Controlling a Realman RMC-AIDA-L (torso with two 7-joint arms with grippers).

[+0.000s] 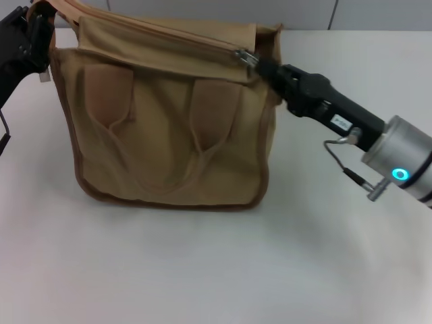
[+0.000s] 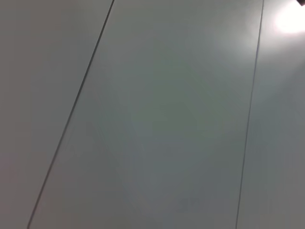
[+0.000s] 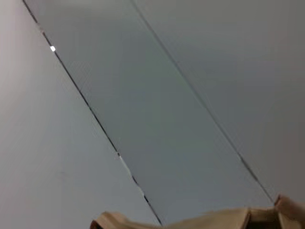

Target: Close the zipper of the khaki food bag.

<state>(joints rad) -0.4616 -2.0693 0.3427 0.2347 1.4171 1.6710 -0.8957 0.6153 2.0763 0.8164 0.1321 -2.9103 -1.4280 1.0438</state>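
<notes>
Surface: a white table point(image 1: 202, 270), smooth and matte, with a faint shadow under the bag.
Room: pale grey wall panels point(image 2: 167, 119) with thin dark seams fill both wrist views; a strip of the same panels shows above the table's far edge in the head view.
Bag: the khaki food bag point(image 1: 169, 128) stands upright on the far half of the table, left of centre, boxy, with its front face toward the camera.
Bag edges: darker brown piping runs down the sides and along the bottom; the left side sits close to the left border of the head view.
Open room: the whole near half of the table and the right side under the right arm are bare white surface.
Material: soft canvas, creased; one loop handle hangs flat against the front over the pockets.
Zipper: the zipper point(image 1: 202, 42) runs across the top panel, sloping from upper left down to the right, with its silver pull tab point(image 1: 246, 58) at the right end.
Right gripper: the right gripper point(image 1: 262, 66), black on a silver wrist with a blue light, reaches in from the right; its tip is pinched on the pull tab.
Left gripper: the left gripper point(image 1: 37, 37) is at the bag's top left corner, gripping the fabric.
Right wrist view: a strip of khaki fabric shows along one border.
</notes>
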